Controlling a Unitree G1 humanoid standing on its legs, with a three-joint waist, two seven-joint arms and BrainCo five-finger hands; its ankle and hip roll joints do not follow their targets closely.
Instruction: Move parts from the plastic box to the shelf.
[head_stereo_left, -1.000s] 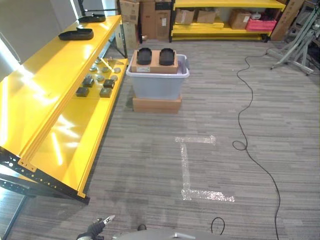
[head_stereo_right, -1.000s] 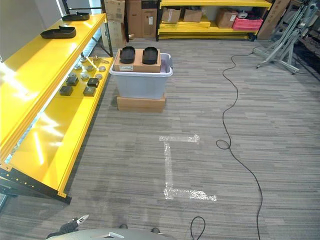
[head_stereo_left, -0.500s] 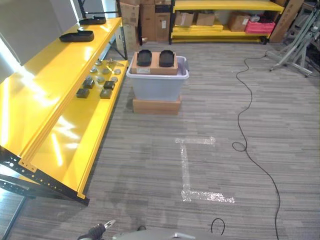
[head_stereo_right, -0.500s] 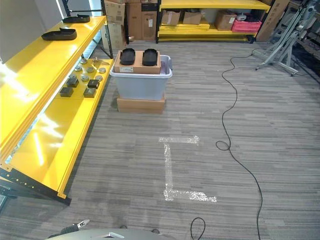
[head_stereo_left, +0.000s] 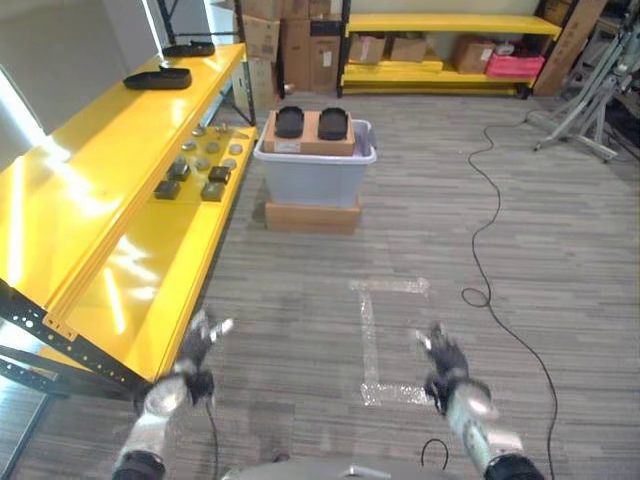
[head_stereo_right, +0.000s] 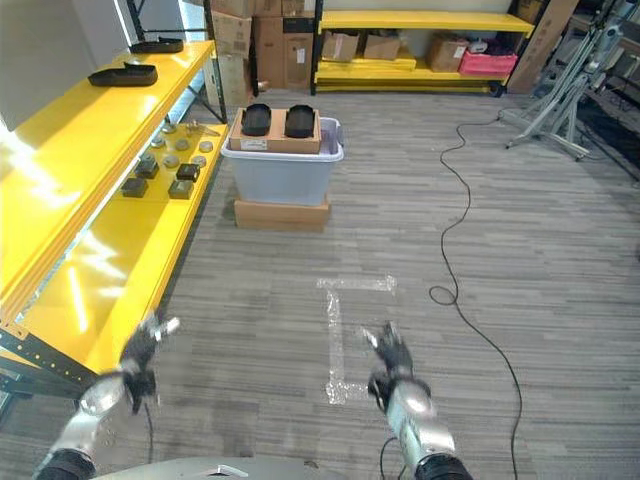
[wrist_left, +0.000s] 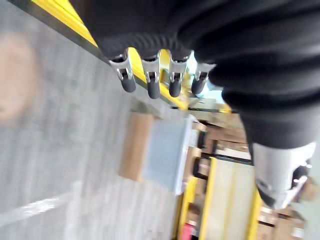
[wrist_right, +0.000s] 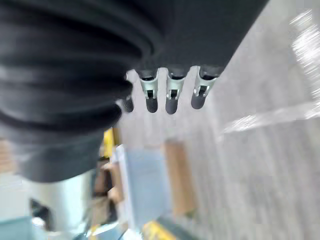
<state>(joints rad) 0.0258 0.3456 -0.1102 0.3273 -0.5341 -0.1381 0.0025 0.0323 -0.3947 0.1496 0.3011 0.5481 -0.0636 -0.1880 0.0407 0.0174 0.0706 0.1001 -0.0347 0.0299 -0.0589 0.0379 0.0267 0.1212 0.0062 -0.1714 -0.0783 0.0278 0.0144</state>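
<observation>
1. The yellow shelf (head_stereo_left: 120, 220) is running along the left side of the room, going from near the robot to far away.
2. Small dark and grey parts (head_stereo_left: 195, 172) are sitting in a bunch on the lower level of the shelf, far ahead of the robot.
3. Two black trays (head_stereo_left: 158, 77) are lying on the upper level of the shelf, farther back.
4. The left hand (head_stereo_left: 192, 352) is hanging low in the air, just beside the near end of the shelf. Its fingers (wrist_left: 150, 82) are spread out straight and it is holding nothing.
5. The grey plastic box (head_stereo_left: 316, 170) is standing on the floor just to the right of the shelf, well away from both hands. It is resting on a flat cardboard box (head_stereo_left: 312, 213).
6. A brown cardboard piece (head_stereo_left: 308, 133) is lying on top of the plastic box, with two black round parts (head_stereo_left: 311, 122) sitting side by side on it.
7. White tape lines (head_stereo_left: 375, 340) are making a mark on the grey floor between the hands and the plastic box.
8. The right hand (head_stereo_left: 443, 365) is hanging low over the floor, near the tape. Its fingers (wrist_right: 171, 97) are straight too, and it is holding nothing.
9. A black cable (head_stereo_left: 490, 230) is trailing across the floor on the right.
</observation>
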